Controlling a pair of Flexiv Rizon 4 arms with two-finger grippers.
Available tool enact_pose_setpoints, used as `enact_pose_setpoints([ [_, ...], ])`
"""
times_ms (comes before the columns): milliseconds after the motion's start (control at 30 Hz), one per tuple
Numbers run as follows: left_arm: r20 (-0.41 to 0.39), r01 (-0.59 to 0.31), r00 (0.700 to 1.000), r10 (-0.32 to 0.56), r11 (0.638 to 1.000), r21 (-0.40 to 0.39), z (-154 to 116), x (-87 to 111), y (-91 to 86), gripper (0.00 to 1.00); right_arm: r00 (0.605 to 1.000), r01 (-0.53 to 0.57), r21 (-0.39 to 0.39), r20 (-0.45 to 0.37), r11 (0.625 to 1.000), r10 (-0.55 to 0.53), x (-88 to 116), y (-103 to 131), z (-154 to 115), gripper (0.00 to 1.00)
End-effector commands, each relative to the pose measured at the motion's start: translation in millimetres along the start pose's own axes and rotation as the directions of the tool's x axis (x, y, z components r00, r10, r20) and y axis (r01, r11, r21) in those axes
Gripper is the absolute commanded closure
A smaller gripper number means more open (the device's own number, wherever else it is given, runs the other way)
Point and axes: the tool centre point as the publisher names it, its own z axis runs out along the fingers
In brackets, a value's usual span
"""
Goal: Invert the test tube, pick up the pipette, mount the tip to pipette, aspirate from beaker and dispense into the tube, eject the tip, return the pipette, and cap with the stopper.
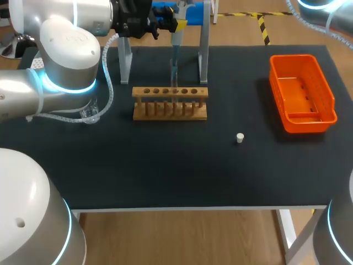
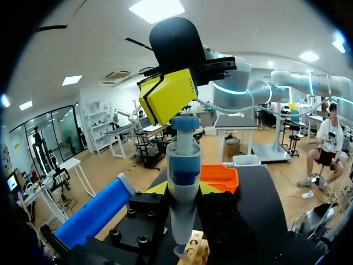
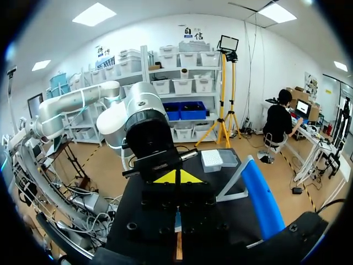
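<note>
Head view: our left gripper (image 1: 175,25) is closed on the pipette (image 1: 176,41), held upright with its lower end at the wooden rack (image 1: 170,110); the white stopper (image 1: 240,137) lies well apart on the table (image 1: 165,171). Right wrist view: our right gripper (image 3: 176,176) shows yellow tips pressed together.

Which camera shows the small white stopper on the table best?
The head view: the small white stopper stands alone on the black table, clear of everything else. Neither wrist view shows it.
</note>
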Motion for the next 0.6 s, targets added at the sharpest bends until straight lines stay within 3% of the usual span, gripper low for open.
enact_pose_setpoints([
  [33,0.001,0.0,1.0,0.0,1.0,0.002,-2,-2.8,-3.3,1.0,1.0,-0.003,0.006,-0.007,1.0,0.003,2,-6,3,1.0],
  [600,0.001,0.0,1.0,0.0,1.0,0.002,-2,-2.8,-3.3,1.0,0.999,-0.029,0.018,-0.016,0.999,0.03,4,-17,9,1.0],
])
